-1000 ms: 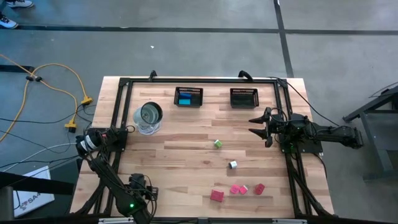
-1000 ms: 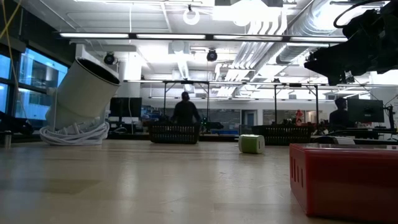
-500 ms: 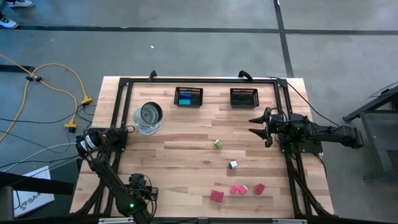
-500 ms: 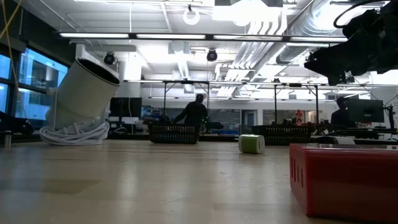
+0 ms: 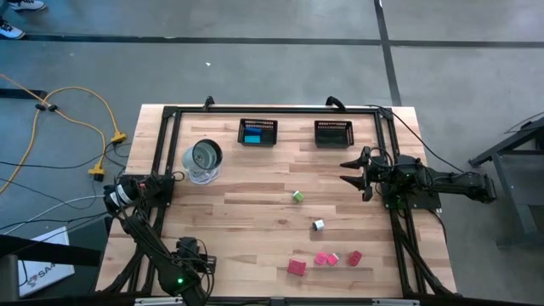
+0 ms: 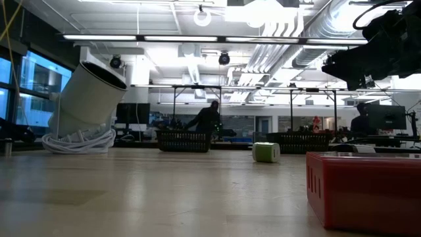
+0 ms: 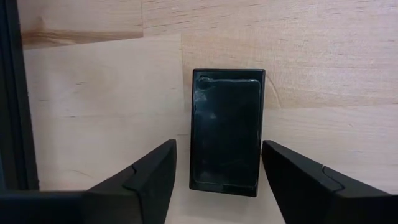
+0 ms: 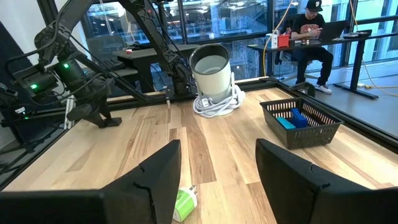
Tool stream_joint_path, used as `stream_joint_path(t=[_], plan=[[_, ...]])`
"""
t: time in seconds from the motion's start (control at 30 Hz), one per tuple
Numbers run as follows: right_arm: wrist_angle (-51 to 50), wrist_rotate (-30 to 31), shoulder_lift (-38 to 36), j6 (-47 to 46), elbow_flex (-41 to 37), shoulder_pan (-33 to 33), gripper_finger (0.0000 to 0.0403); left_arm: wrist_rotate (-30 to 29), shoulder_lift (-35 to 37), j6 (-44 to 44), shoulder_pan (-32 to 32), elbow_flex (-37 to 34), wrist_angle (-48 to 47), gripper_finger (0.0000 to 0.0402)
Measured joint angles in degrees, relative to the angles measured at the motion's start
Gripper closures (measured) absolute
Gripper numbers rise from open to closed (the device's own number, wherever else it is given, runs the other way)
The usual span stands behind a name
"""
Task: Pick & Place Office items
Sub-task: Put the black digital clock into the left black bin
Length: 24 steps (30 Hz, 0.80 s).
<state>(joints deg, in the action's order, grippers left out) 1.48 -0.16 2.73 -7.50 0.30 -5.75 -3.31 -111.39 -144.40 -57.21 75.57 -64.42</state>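
My left gripper is open at the table's near left corner. Its fingers stand on either side of a black block that lies flat on the wood, and they do not touch it. My right gripper is open and empty above the table's right side, pointing left. A green block lies ahead of it and also shows in the right wrist view. A white-and-black block, a red block, pink blocks and another red block lie near the front edge.
Two black mesh baskets stand at the far edge; the left basket holds blue pieces, the right basket shows dark inside. A white cylinder on a coiled cable stands at the far left. A black frame runs round the table. People show in the room beyond.
Both arms and the items have kept still. A person in the room beyond the table has walked a little to the right in the low view.
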Motion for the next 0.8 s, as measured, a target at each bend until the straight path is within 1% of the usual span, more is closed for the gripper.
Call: stream_joint_path(t=[0.13,0.23,0.8], plan=[[0.0,0.0,0.0,0.0,0.0,0.0,0.0208,0.0,0.0,0.0,0.0,0.0,0.0,0.0201],[0.0,0.0,0.0,0.0,0.0,0.0,0.0208,0.0,0.0,0.0,0.0,0.0,0.0,0.0208],[0.0,0.0,0.0,0.0,0.0,0.0,0.0208,-0.2,0.0,0.0,0.0,0.0,0.4,0.0210]])
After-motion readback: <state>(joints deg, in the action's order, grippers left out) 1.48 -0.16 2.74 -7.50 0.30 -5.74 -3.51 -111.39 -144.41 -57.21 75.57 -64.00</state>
